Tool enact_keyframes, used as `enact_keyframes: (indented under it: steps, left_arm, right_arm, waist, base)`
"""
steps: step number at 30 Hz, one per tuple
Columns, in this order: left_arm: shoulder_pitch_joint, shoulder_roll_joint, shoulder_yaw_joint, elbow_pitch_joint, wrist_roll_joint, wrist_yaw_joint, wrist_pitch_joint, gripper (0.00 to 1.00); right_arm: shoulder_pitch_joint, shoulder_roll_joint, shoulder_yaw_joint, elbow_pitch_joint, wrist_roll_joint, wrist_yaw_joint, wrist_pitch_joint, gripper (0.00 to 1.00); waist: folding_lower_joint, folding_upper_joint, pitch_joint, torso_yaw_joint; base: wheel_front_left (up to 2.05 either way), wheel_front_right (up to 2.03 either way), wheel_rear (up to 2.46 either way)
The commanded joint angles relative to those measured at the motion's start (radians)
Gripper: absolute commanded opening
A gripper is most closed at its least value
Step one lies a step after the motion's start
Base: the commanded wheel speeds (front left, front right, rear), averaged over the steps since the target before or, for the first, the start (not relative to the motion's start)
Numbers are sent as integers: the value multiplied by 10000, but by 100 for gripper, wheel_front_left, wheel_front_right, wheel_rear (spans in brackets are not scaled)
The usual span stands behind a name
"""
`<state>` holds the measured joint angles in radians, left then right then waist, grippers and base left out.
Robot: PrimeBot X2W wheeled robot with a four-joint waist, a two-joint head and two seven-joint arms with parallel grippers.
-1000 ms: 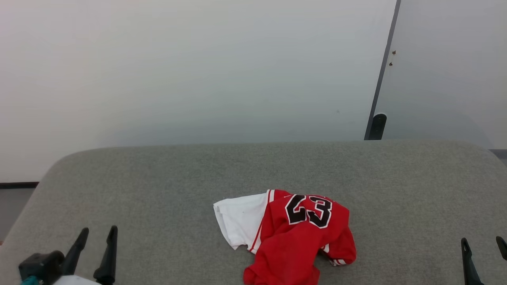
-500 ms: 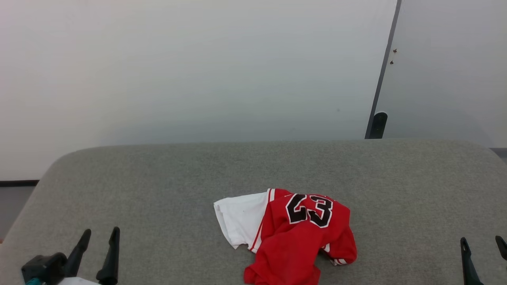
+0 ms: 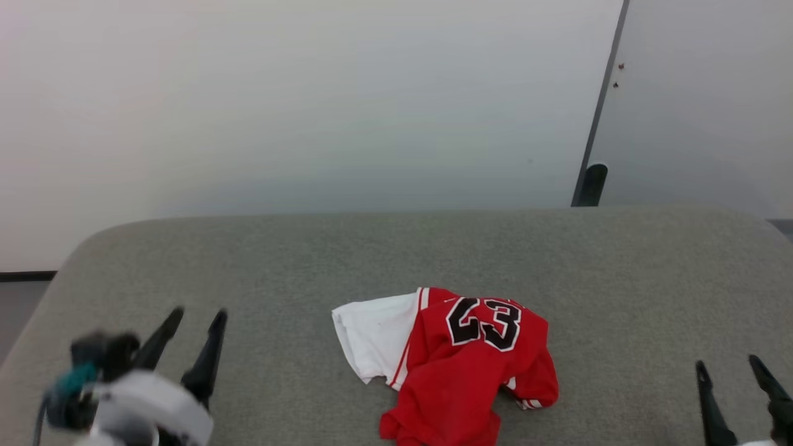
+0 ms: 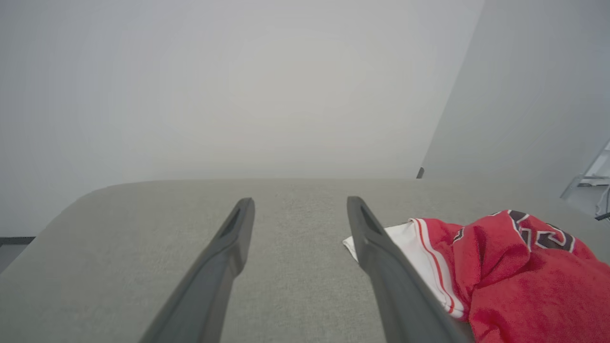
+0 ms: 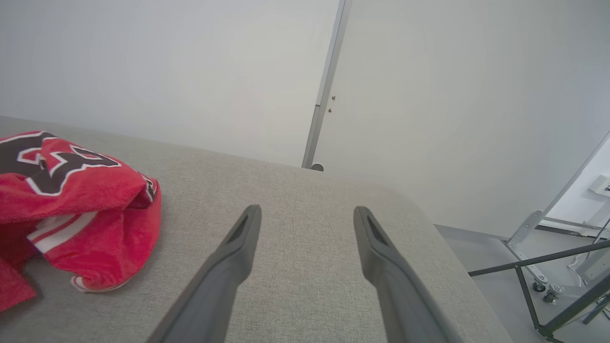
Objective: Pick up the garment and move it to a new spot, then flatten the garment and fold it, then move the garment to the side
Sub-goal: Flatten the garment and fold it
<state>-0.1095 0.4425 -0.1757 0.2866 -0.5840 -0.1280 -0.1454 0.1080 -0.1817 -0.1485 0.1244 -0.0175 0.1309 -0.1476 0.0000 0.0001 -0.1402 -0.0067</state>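
The garment (image 3: pixel 461 365) lies crumpled on the grey fabric-covered surface (image 3: pixel 310 260), between the two pincers and touching neither. It is a red jersey bunched into a loose heap, with a black "23" edged in white across its upper fold. A white fabric part spreads fairly flat from the side nearer the left gripper (image 3: pixel 201 311) and joins the red along a narrow red-and-white striped band. Another bit of striped trim peeps out low on the side nearer the right gripper (image 3: pixel 726 362). The red cloth is folded over itself in deep creases, with a dark hollow under the top fold.

The left gripper is blurred in the head view. Its two dark fingers stand wide apart with nothing between them. In its wrist view the white part lies to the right of its fingers, near them and partly hidden behind one.

The right gripper is spread just as wide and holds nothing. The jersey sits off to the left of its fingers, with bare grey surface between and ahead of them.
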Motion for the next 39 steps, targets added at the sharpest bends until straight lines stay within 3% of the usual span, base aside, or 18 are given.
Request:
enact_keyframes:
  steps: [1, 9, 16, 23, 30, 39]
  left_arm:
    - [-550, 293, -309, -250, -332, -40, 549, 100]
    - [-2575, 1250, -1722, -622, -1832, -34, 3300, 100]
    - [-4185, 1688, -2411, 280, -3106, -17, 6438, 100]
    - [-5080, 1682, -2897, 1193, -3332, 764, 8793, 100]
    - [-5544, 1574, -3227, 1851, -3195, 1359, 9872, 100]
    - [-5660, 1394, -3713, 2802, -2971, 1609, 10514, 100]
  right_arm:
    - [-222, -47, 229, -169, 80, -3, 117, 100]
    - [-728, -53, 1043, -580, 361, -3, 398, 100]
    - [-1089, 205, 1515, -795, 510, -4, 466, 100]
    - [-1366, 512, 1502, -694, 489, -4, 242, 100]
    - [-1671, 712, 1505, -464, 437, -4, -29, 100]
    - [-2003, 892, 1607, -198, 437, -4, -238, 100]
  waist:
    - [0, -1, 249, -230]
    - [0, -1, 985, -1058]
    - [0, -1, 1778, -2003]
    - [0, -1, 2669, -2630]
    - [0, -1, 3243, -2937]
    - [0, -1, 3656, -2957]
  base:
    - [0, 0, 0]
    - [0, 0, 0]
    - [0, 0, 0]
    - [0, 0, 0]
    - [0, 0, 0]
    - [0, 0, 0]
